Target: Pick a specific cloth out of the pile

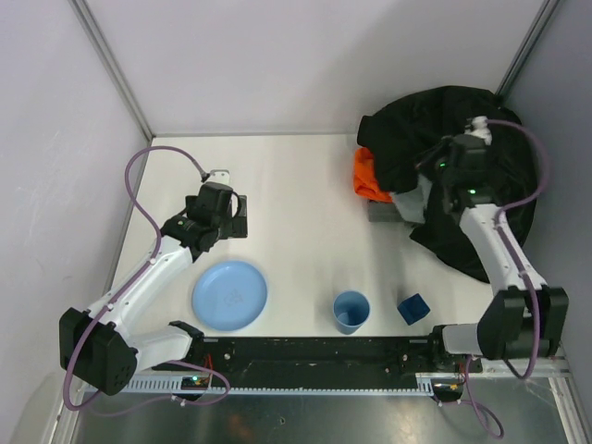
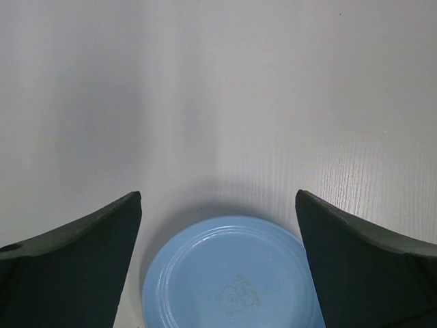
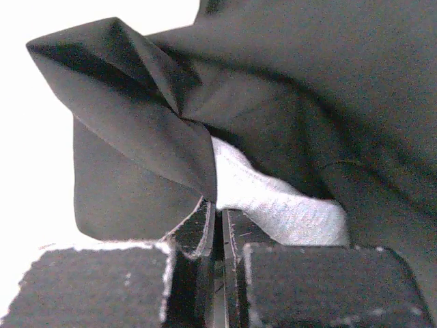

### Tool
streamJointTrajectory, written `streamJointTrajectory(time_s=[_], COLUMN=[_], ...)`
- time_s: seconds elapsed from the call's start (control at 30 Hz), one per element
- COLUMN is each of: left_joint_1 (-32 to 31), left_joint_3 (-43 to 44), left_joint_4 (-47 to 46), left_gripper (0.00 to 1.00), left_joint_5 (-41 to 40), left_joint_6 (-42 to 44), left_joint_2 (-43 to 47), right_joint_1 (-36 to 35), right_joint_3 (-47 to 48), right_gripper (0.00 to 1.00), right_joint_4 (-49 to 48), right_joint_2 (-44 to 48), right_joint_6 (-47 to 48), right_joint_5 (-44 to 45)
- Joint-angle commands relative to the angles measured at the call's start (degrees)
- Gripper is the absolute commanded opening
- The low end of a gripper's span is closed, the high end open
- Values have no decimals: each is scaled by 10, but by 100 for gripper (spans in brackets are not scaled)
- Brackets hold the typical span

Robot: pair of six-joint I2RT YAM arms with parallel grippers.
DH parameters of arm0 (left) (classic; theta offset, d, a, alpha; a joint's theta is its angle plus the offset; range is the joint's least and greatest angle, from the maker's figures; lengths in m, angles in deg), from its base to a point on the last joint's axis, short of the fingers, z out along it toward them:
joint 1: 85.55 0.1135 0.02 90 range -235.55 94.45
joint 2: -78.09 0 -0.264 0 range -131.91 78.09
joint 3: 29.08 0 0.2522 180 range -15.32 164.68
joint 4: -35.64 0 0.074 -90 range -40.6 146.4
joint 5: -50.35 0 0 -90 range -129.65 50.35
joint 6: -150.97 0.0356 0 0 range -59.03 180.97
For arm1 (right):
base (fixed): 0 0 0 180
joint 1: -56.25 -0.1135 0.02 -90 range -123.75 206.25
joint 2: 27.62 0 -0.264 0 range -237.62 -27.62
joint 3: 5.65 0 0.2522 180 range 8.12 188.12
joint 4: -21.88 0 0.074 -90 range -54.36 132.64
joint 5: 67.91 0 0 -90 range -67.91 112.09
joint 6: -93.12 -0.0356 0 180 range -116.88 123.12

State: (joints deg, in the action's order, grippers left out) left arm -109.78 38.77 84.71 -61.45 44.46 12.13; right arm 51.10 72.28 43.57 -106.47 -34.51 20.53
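Hovering over the left part of the table [image 1: 305, 199], the left gripper [image 1: 225, 213] was seen with its fingers [image 2: 82, 266] spread wide and nothing between them. The blue plate [image 1: 229, 294] lay flat on the table just near of it, untouched.

The pile [image 1: 462, 139] was heaped in the far right corner and was made up mostly of a black jacket [image 1: 421, 129]. An orange cloth [image 1: 370, 176] showed at its left edge. The cloth [image 1: 385, 213], pale grey, was found at the near left edge of the pile, just below the orange piece and partly covered by the jacket.

The right gripper [image 3: 218, 222] was high over the pile with its fingers brought together. A fold of the black jacket [image 3: 150, 137] came down to the fingertips; whether it was pinched could not be told. The cloth [image 3: 280, 205] was seen pale and textured just beyond the tips, tucked under the jacket.

A blue cup [image 1: 351, 311] and a small dark blue block [image 1: 413, 307] stood near the front edge, apart from the pile.
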Motion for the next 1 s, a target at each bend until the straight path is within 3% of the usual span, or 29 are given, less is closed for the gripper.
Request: streamJointTrajectory(time_s=[0.0,0.17,0.3,0.43,0.8,0.97], left_joint_1=[4,4,4,4,4,4], left_joint_3=[5,5,5,5,4,1], left_joint_4=[-7,-6,-6,-7,-7,-7], left_gripper=[100,100,100,100,100,100], left_joint_5=[4,6,7,8,11,15], left_joint_6=[-4,-4,-4,-3,-4,-6], left_joint_2=[3,1,1,0,3,11], right_joint_1=[90,190,236,246,241,254], right_joint_3=[48,63,64,64,69,71], right_gripper=[0,0,0,0,0,0], right_joint_4=[21,56,90,121,180,194], right_joint_2=[76,100,68,-16,-244,-306], right_joint_6=[30,24,20,38,60,66], right_joint_5=[45,74,95,106,33,-19])
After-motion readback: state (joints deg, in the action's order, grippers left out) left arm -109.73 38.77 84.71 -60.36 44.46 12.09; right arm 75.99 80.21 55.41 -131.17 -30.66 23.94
